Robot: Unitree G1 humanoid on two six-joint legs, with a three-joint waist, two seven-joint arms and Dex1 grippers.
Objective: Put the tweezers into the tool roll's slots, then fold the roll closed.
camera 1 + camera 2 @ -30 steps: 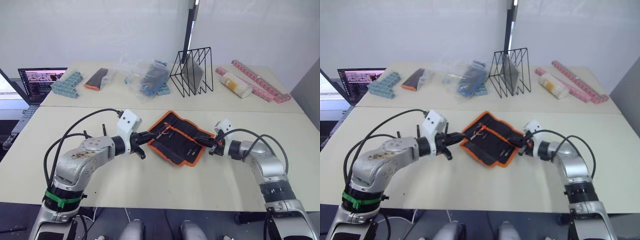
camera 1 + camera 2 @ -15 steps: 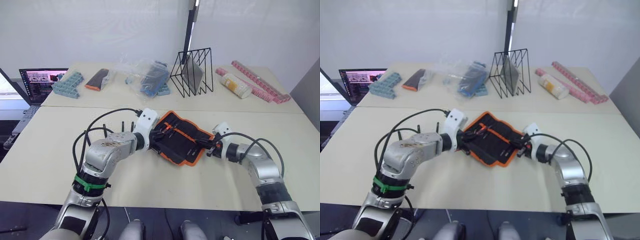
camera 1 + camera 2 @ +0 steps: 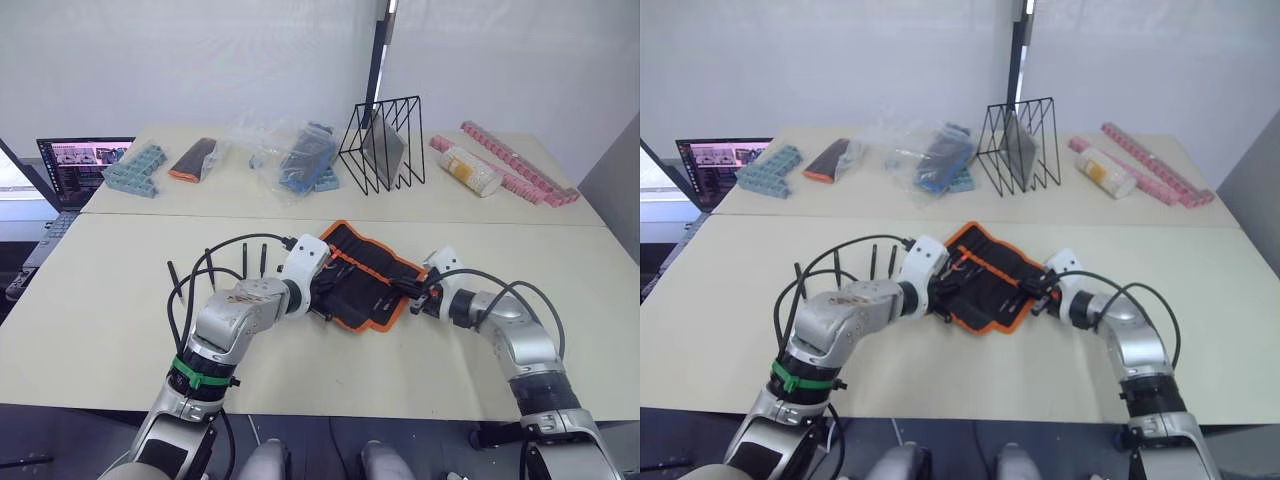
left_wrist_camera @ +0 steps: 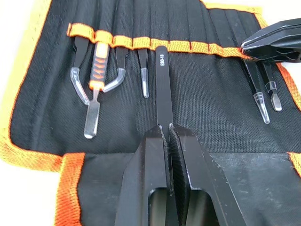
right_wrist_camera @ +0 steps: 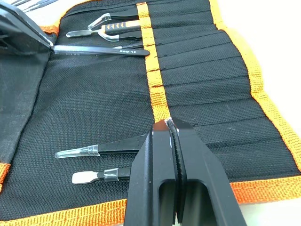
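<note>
- Centrally, the tool roll lies open on the table.
- Left gripper clamps one of the tweezers at the slots.
- Right gripper pinches the orange trim.

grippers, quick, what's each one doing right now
Left gripper: shut on a black tweezer, its tip at the slots.
Right gripper: shut, pinching the tool roll's orange trim.

Two beige tables before a white wall.
</note>
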